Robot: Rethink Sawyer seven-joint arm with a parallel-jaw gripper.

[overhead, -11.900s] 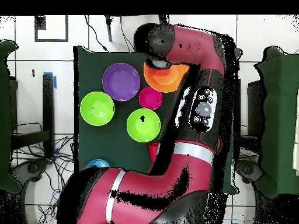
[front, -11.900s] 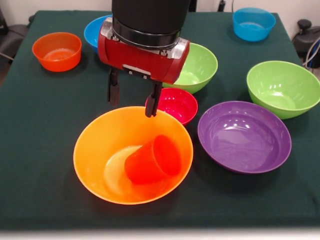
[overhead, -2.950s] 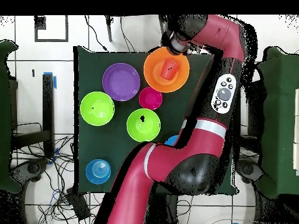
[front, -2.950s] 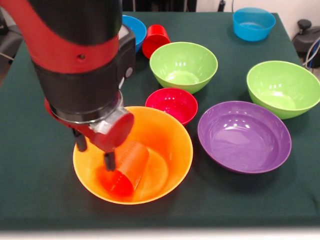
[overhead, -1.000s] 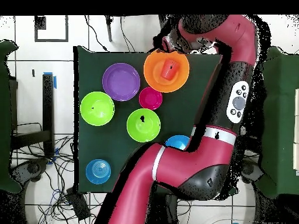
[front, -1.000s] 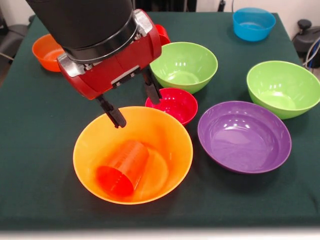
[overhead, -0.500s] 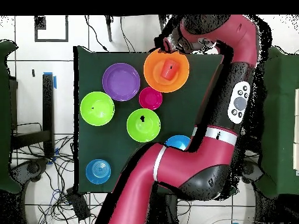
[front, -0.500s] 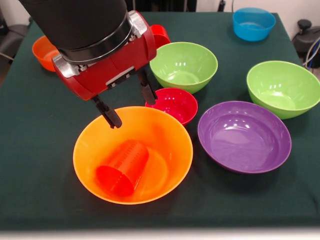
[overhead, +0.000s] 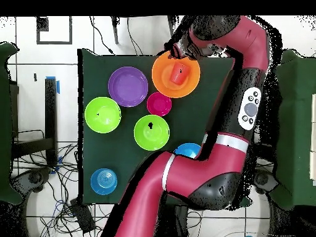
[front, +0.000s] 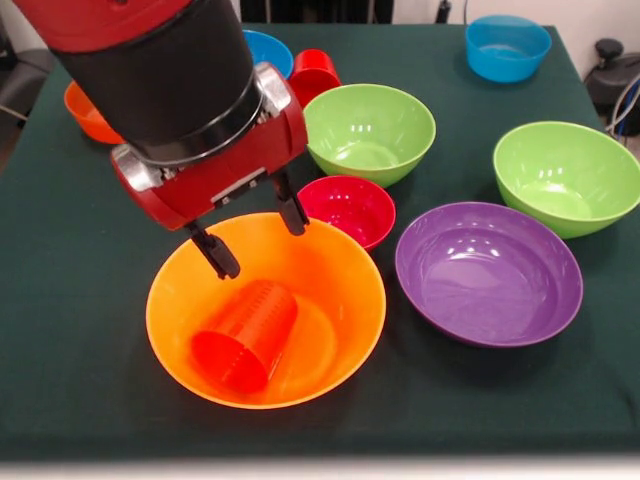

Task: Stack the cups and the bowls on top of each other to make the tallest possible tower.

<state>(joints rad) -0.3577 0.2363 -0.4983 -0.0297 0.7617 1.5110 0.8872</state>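
So the jaws (front: 255, 237) are spread wide with nothing between them, hanging just over the far-left part of the big orange bowl (front: 345, 262). The orange cup (front: 245, 335) lies on its side down in that bowl, mouth pointing toward the near-left rim, below and a bit in front of the jaws, not touching them. One finger (front: 218, 254) sits over the bowl's left inner wall, the other over the far rim next to the crimson bowl (front: 350, 208).

Nothing is stacked upright right now: the cup is just tipped over inside the big bowl.

The other bowls all look empty. The crimson bowl sits just beyond the big orange one, about touching its rim. The purple bowl (front: 488, 272) is to the right of it, close by. One green bowl (front: 369, 132) is behind the crimson one, a second green bowl (front: 568, 176) sits at the right edge of the worktop (front: 80, 300). A blue bowl (front: 507, 46) is in the far right corner.

Partly hidden behind the arm (front: 160, 70): another blue bowl (front: 268, 48), the red cup (front: 314, 72) next to it, and the small orange bowl (front: 88, 112) at far left.

In the overhead view the arm covers the edge of the big orange bowl (overhead: 176, 74), with the cup visible inside.
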